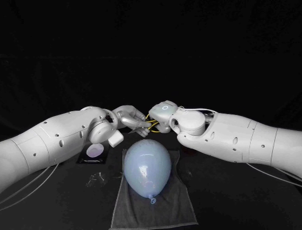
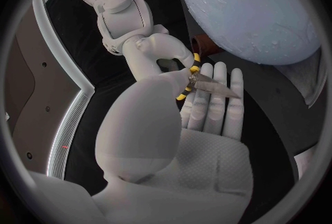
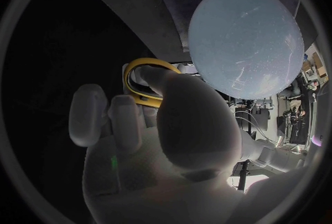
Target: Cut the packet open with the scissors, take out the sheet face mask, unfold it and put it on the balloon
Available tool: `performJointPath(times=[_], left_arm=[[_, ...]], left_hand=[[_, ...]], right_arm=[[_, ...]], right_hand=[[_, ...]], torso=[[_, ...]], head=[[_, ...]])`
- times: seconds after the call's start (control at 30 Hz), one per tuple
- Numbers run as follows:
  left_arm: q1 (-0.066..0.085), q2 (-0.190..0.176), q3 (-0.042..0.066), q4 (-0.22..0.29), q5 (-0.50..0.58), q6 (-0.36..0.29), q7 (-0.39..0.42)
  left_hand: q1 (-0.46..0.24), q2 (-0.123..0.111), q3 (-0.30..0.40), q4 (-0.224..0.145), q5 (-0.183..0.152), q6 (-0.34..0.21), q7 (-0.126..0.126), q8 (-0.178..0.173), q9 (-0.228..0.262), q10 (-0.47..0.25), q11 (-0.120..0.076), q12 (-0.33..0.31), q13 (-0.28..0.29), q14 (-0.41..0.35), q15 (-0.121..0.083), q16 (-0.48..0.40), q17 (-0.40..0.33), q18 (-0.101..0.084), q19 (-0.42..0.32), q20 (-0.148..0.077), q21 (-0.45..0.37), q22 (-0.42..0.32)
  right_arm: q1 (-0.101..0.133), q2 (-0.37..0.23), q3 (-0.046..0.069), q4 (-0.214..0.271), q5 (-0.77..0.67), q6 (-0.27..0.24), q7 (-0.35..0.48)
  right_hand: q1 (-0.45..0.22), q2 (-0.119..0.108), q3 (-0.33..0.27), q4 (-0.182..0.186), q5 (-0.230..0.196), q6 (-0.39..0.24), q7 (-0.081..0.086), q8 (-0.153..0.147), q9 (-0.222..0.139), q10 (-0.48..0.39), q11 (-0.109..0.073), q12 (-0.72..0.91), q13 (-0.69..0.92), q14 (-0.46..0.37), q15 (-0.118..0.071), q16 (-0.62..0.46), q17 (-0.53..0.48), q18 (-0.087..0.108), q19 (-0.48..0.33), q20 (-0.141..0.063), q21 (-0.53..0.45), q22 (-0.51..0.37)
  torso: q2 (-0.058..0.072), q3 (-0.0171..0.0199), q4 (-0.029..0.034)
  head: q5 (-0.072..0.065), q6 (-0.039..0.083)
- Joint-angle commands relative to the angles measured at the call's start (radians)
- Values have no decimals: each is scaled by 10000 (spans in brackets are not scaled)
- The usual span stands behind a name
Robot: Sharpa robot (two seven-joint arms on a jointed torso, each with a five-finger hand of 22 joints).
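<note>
The pale blue balloon [image 1: 147, 165] [image 2: 256, 8] [image 3: 245, 41] lies on a grey towel [image 1: 151, 206]. Just behind it my two hands meet over the table. The yellow-handled scissors [image 1: 149, 122] [image 2: 201, 84] lie across the flat fingers of my left hand [image 1: 127, 120] [image 2: 207, 113], with its thumb over the pivot and the blades pointing sideways across the fingers. A finger of my right hand [image 1: 162, 115] [image 3: 159, 124] reaches into a yellow handle loop [image 3: 146, 81]. The dark packet [image 1: 95, 153], with a pale oval on it, lies flat on the table left of the balloon.
A small clear object [image 1: 95, 180] sits on the black table by the towel's left edge. Both white forearms angle in from the sides and close off the space behind the balloon. The towel [image 3: 138, 3] reaches the table's near edge.
</note>
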Motion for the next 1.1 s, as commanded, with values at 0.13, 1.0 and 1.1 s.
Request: performJointPath(times=[0.13, 1.0, 1.1], left_arm=[[114, 209, 83, 120, 975, 444, 593], [154, 421, 74, -132, 957, 782, 339], [154, 445, 73, -121, 931, 788, 361]], left_hand=[[38, 89, 83, -50, 30, 71, -14, 78, 451, 134, -66, -60, 15, 16, -65, -58, 12, 137, 21, -4, 37, 18], [-141, 138, 119, -121, 23, 75, -40, 130, 550, 182, -80, -49, 19, 49, -76, -49, 74, 132, 19, 17, 64, 21], [-153, 148, 121, -130, 21, 78, -52, 139, 562, 188, -86, -48, 20, 51, -79, -49, 81, 132, 18, 19, 65, 21]], right_arm=[[-94, 77, -47, -12, -156, 590, -121], [-111, 218, -53, 51, 1793, 47, 157], [-111, 282, -53, 9, 1860, 284, 199]], right_hand=[[-231, 384, 265, -12, -50, 10, -213, 192, 237, 2819, -864, 465, 294, 445, -244, 8, -34, -197, 87, -169, 109, 111], [-894, -79, 649, -644, -56, -1599, 187, 190, 1223, 210, -334, -421, 569, 400, 157, -29, -309, -173, -14, 109, -130, 141], [-1060, -420, 464, -618, -52, -1861, 201, 17, 1143, -61, -297, -595, 372, 390, 192, -28, -333, -133, -101, 156, -273, 22]], torso=[[13, 5, 3], [11, -4, 5], [11, -6, 5]], head=[[-20, -14], [-79, 28], [-84, 28]])
